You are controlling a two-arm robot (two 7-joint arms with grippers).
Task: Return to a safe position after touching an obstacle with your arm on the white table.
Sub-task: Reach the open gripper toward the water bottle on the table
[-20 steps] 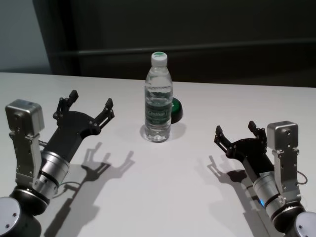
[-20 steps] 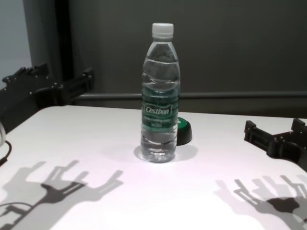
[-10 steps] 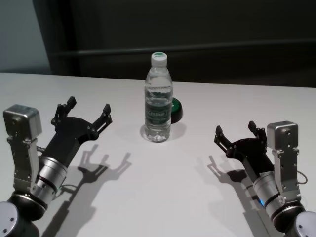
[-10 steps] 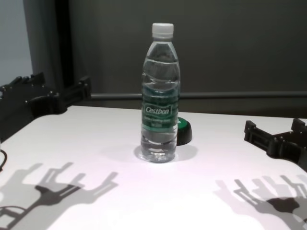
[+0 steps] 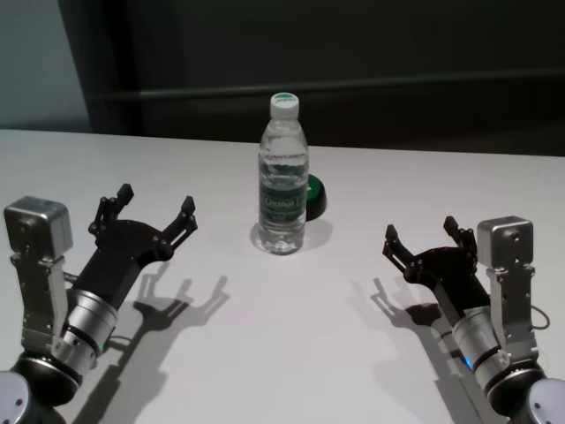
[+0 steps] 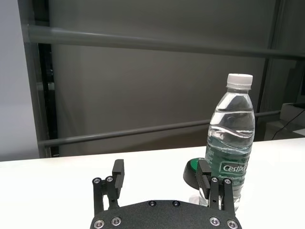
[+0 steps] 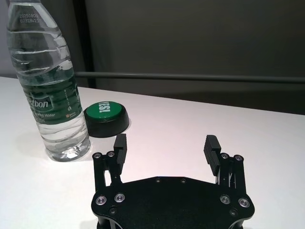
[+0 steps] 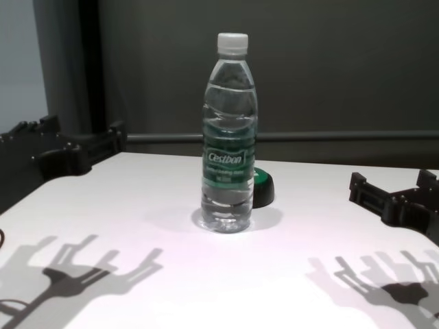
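The obstacle, a tall clear water bottle (image 5: 283,181) with a white cap and green "Cestbon" label, stands upright at the middle of the white table (image 5: 291,336). It also shows in the chest view (image 8: 230,144), the left wrist view (image 6: 229,143) and the right wrist view (image 7: 47,90). My left gripper (image 5: 152,209) is open and empty, raised above the table to the left of the bottle and apart from it. My right gripper (image 5: 421,232) is open and empty at the right, well clear of the bottle.
A small low black-and-green round object (image 5: 314,195) sits just behind and right of the bottle; it also shows in the right wrist view (image 7: 106,116). A dark wall with a horizontal rail (image 5: 353,86) runs behind the table's far edge.
My left arm has drawn back and down toward me, away from the bottle, with the gripper still open. The bottle and the right arm have not moved.
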